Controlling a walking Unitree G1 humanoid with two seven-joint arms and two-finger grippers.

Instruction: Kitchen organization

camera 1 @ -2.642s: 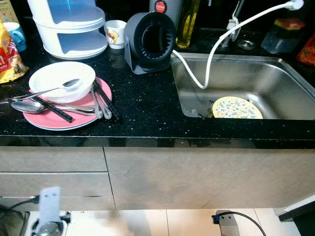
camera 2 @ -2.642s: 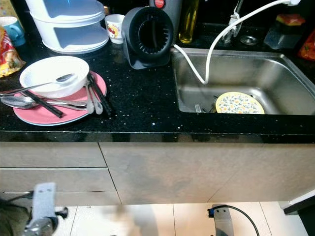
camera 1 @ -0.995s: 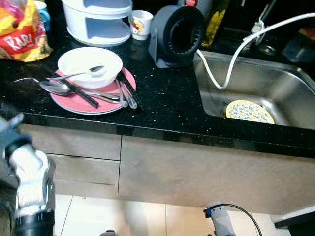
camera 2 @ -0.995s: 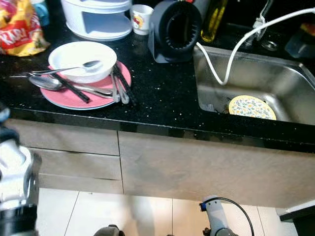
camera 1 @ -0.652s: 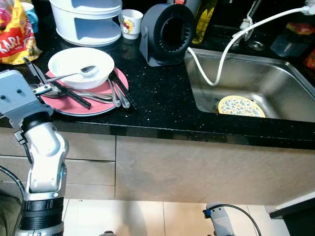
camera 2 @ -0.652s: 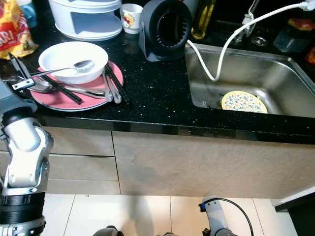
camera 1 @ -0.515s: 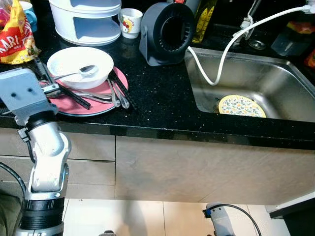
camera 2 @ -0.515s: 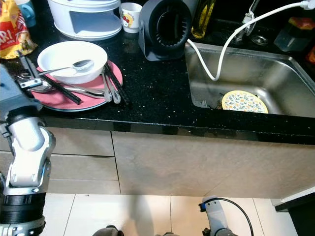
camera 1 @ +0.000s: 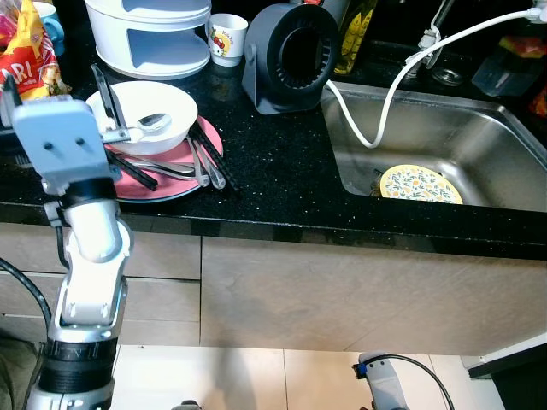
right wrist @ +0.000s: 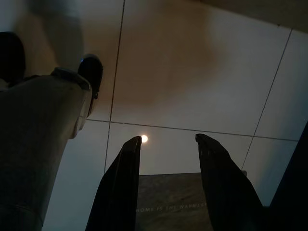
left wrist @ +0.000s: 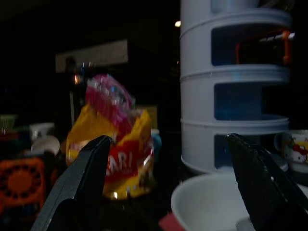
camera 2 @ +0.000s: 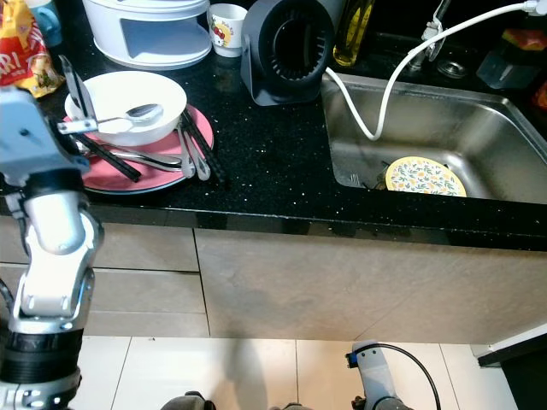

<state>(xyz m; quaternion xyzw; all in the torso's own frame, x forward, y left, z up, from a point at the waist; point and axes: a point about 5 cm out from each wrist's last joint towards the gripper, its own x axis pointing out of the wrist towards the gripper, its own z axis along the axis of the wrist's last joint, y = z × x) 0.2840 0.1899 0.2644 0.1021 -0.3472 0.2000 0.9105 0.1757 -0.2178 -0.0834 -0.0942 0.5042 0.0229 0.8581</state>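
1. You're looking down at a black speckled counter [camera 1: 273, 184] with a steel sink [camera 1: 479, 141] set into it on your right and pale cabinet fronts below.
2. The white tiered rack [camera 1: 154, 34] and the round black appliance [camera 1: 286, 55] stand at the back, out of the working space, I'd say so the front stays free for sorting.
3. The dirty dishes are gathered in one pile at front left: a white bowl [camera 1: 158, 115] on a pink plate [camera 1: 175, 181], a spoon [camera 1: 149, 122] in the bowl, chopsticks [camera 1: 214, 158] and more cutlery across the plate. A patterned dish [camera 1: 420, 184] lies in the sink.
4. Your left gripper [camera 1: 109, 109] is up to the left of the bowl, fingers spread wide and empty; likely lining up on the bowl.
5. The left wrist view adds the bowl's rim from low, with a yellow snack bag [left wrist: 118, 154] behind.
6. Your right gripper [right wrist: 166, 161] hangs idle, fingers parted and empty, above floor tiles [right wrist: 192, 72].
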